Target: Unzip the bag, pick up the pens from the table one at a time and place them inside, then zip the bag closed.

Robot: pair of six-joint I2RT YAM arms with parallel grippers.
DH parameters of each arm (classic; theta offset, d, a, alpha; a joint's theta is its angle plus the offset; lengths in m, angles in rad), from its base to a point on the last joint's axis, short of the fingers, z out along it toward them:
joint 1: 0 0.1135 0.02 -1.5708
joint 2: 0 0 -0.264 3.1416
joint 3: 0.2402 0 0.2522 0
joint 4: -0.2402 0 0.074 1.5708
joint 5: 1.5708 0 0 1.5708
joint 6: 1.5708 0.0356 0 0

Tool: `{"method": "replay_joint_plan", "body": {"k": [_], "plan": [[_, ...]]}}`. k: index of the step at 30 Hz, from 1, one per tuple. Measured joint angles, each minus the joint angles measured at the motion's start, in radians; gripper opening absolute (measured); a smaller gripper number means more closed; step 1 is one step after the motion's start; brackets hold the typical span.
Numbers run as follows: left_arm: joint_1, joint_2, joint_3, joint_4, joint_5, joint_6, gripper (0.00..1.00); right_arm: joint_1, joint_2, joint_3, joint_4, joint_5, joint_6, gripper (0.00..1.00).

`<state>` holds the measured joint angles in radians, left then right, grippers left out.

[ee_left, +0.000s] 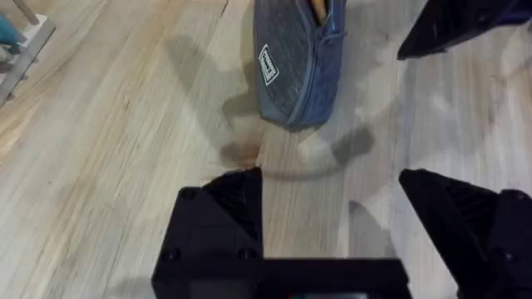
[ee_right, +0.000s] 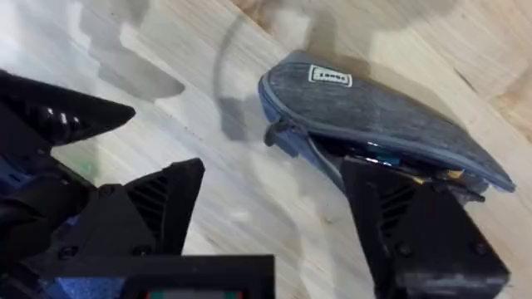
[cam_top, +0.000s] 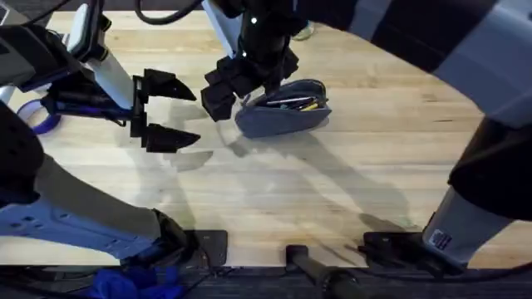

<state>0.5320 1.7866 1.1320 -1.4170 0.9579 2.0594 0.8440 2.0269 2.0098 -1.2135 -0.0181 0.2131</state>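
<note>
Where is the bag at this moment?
In the overhead view the bag lies unzipped on the table, just past centre, under the right gripper.

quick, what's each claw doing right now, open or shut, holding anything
Left claw: open, holding nothing, above the table beside the bag.
Right claw: open, holding nothing, at the bag's unzipped end.
</note>
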Motion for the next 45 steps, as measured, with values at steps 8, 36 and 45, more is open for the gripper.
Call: {"method": "replay_joint_plan", "body": {"k": [8, 36, 45], "plan": [[0.000, 0.000, 0.000, 0.000, 0.000, 0.000, 0.994, 0.004, 0.004, 0.000, 0.027, 0.000, 0.032, 0.996], [0.000, 0.000, 0.000, 0.000, 0.000, 0.000, 0.993, 0.030, 0.065, 0.000, 0.048, 0.004, 0.053, 0.929], [0.000, 0.000, 0.000, 0.000, 0.000, 0.000, 0.993, 0.030, 0.065, 0.000, 0.061, 0.006, 0.048, 0.905]]}}
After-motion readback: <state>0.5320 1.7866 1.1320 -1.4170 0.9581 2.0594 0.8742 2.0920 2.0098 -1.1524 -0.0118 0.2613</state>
